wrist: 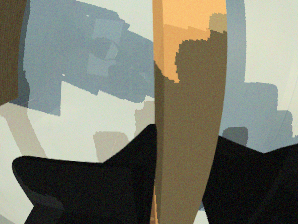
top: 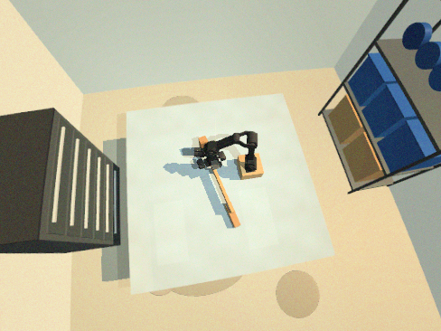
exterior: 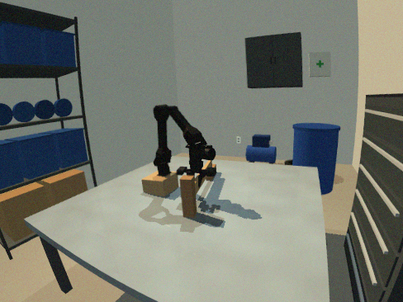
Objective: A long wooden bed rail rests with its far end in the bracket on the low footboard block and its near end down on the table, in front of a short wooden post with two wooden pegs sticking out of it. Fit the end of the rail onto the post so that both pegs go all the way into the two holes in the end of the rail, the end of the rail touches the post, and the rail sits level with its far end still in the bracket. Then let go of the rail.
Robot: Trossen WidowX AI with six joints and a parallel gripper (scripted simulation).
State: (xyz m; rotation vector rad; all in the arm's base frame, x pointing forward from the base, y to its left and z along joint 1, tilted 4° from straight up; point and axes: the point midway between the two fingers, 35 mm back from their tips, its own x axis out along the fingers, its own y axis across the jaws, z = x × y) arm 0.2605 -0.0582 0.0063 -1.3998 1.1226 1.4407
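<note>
The long rail (top: 220, 184) (wrist: 192, 100) slants across the table. Its far end is at the low footboard block (top: 235, 221); the bracket's detail is too small to tell. A pale gap between rail and shadow shows its near part raised off the table. My gripper (top: 213, 163) (wrist: 169, 129) is shut on the rail near its near end, one finger on each side. The short post (top: 202, 140) (exterior: 188, 198) stands upright just beyond the gripper. The gripper hides the near end, so the pegs, the holes and any contact with the post cannot be seen.
The arm's wooden base block (top: 257, 168) (exterior: 156, 185) stands beside the rail on the table (top: 172, 253) (exterior: 256, 256). A dark drawer cabinet (top: 27, 181) and a shelf rack with blue bins (top: 384, 108) stand beyond the table's sides.
</note>
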